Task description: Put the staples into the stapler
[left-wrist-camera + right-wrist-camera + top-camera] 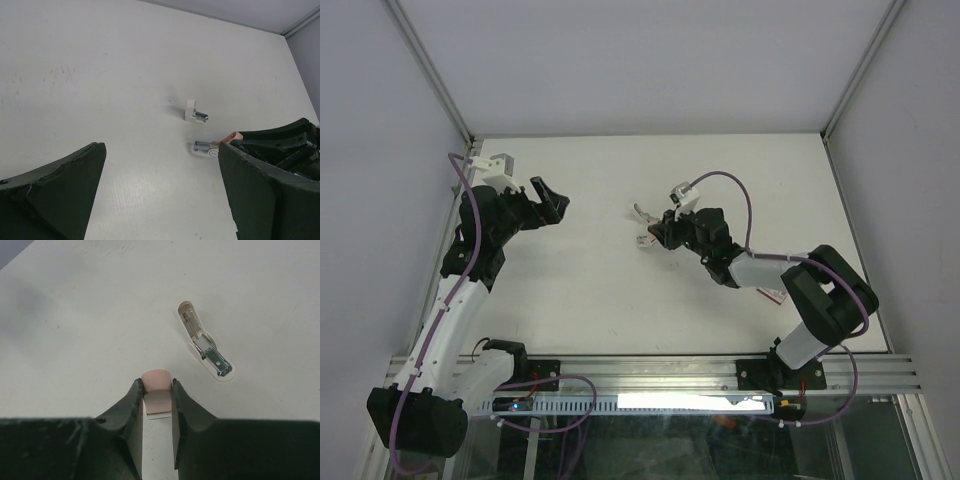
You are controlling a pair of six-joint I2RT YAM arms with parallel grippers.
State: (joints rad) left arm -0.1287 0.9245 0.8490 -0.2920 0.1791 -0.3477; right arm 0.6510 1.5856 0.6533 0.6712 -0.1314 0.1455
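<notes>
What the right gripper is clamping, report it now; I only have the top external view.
Observer: In the right wrist view, the right gripper is shut on the stapler, pinching its pink end.
Operator: Describe the loose piece near it.
Observer: A white piece with a metal channel lies on the table, ahead of the fingertips and apart from them.
Operator: Check the left gripper.
Observer: The left gripper is wide open with nothing between its fingers.
</notes>
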